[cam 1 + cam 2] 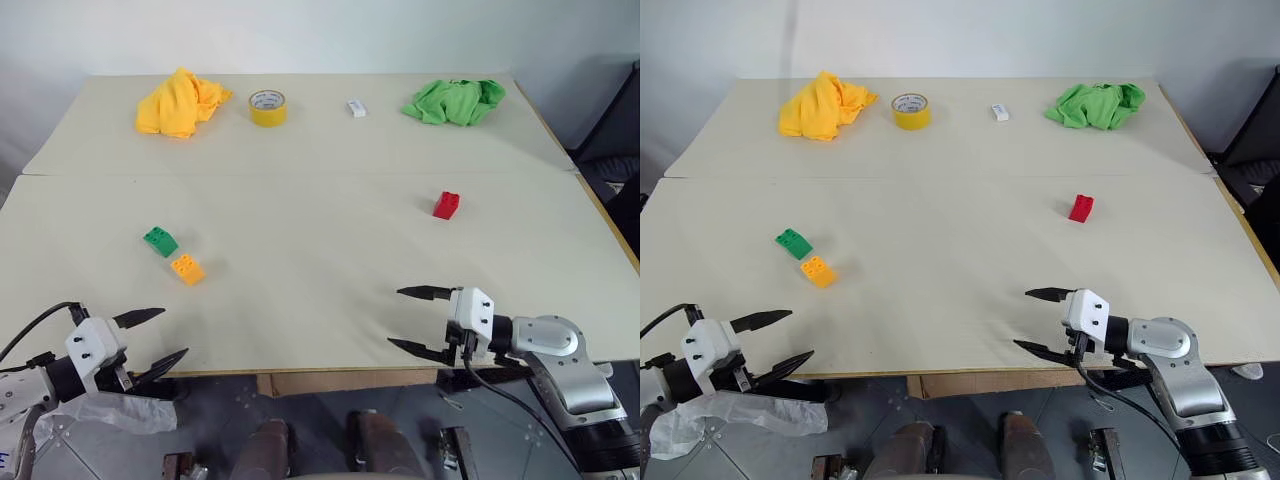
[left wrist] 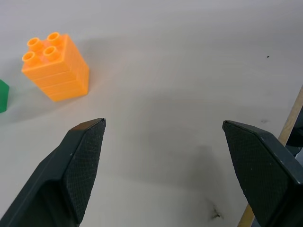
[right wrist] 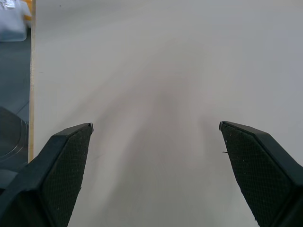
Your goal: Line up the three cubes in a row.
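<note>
The left tool (image 1: 155, 338) hangs low at the near left, its two black fingers spread wide and empty. The right tool (image 1: 412, 320) sits at the near right, pointing inward, fingers equally wide apart and holding nothing.

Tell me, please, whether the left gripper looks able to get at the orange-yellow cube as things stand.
Probably yes: the left gripper is open at the table's near edge, and only bare table lies between it and the orange-yellow cube; the green cube sits beyond.
</note>
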You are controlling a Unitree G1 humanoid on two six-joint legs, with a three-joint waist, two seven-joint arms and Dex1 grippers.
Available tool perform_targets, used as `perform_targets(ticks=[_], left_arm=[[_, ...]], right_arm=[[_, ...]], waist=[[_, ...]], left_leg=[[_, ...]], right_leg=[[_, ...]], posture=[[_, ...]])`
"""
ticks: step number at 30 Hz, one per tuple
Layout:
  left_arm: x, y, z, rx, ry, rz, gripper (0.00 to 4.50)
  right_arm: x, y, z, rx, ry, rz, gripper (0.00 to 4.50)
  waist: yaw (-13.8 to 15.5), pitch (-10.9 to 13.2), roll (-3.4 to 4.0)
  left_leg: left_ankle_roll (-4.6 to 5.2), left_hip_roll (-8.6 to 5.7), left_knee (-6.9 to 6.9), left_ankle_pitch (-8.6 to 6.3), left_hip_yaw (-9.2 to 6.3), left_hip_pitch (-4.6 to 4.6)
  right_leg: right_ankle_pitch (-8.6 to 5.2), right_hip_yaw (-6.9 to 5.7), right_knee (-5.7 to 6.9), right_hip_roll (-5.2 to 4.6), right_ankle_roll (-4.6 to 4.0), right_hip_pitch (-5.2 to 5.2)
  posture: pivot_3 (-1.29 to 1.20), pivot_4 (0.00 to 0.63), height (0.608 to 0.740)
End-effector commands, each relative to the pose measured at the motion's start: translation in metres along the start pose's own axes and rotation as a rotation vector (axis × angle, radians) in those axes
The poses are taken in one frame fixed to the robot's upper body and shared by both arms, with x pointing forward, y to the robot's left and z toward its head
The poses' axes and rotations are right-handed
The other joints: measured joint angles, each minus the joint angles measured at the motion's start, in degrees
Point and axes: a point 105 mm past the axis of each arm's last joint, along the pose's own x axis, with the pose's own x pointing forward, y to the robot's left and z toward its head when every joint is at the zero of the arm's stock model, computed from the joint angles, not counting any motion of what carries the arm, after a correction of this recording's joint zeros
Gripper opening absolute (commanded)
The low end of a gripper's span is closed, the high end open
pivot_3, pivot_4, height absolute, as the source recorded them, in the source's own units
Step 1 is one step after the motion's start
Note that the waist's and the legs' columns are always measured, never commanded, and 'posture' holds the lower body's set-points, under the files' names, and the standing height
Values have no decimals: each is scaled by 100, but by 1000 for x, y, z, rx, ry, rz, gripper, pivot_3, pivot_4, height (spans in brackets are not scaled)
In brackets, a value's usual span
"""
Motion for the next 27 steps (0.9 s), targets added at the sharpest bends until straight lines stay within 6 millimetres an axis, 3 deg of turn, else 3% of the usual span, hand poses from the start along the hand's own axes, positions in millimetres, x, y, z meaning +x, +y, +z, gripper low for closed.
perform_targets(ticks=[1,3,8,11,12,14,16,18,21,27], left_arm=[[1,-2,6,41,-15,-8,4195],[4,-7,11,-1,-43,-25,4195],[24,-26,54,-28,-198,-110,4354],[47,-29,92,-26,-322,-120,4354],[55,-29,103,-14,-356,-123,4354],[64,-28,114,-12,-386,-124,4354],[71,-30,117,-9,-375,-145,4354],[78,-36,117,-12,-355,-185,4354],[82,-34,118,-36,-366,-168,4354],[88,-27,121,1,-372,-141,4354]], right_arm=[[-3,-4,8,-36,-33,-21,4500],[-4,-6,9,-36,-38,-46,4500],[-25,-27,12,2,-47,-277,4500],[-62,-54,7,8,-29,-569,4500],[-85,-66,1,35,-32,-729,4500],[-119,-77,-16,96,-13,-950,4500],[-137,-75,-34,136,44,-1052,4500],[-135,-70,-42,148,84,-1026,4500],[-124,-77,-35,161,46,-1013,4500],[-86,-122,-1,268,-13,-1024,4500]], waist=[[1,0,0],[0,0,0],[19,0,0],[56,0,0],[68,-1,0],[54,-4,2],[25,-10,10],[-5,-15,22],[-113,-14,25],[-155,-13,26]], left_leg=[[0,0,0,0,0,0],[0,0,1,0,0,0],[-1,-1,8,-1,-5,-7],[-3,-2,22,-2,-14,-8],[-4,-2,27,-2,-15,-8],[-13,-5,29,3,-14,-5],[-24,-5,28,9,-13,-4],[-26,-4,24,9,-11,-4],[-25,4,22,9,13,-1],[-2,4,28,3,35,35]], right_leg=[[0,0,0,0,0,0],[0,0,0,0,0,0],[0,0,1,-2,0,1],[1,-5,4,-2,2,10],[3,-6,5,-2,5,12],[6,-4,8,1,10,16],[6,-2,17,4,11,15],[6,-1,36,8,11,12],[6,17,41,19,10,5],[6,42,58,19,11,11]], posture=[[0,150,740],[0,150,740],[0,150,740],[0,150,740],[0,150,740],[0,150,740],[0,150,740],[0,150,740],[0,150,740],[0,150,740]])
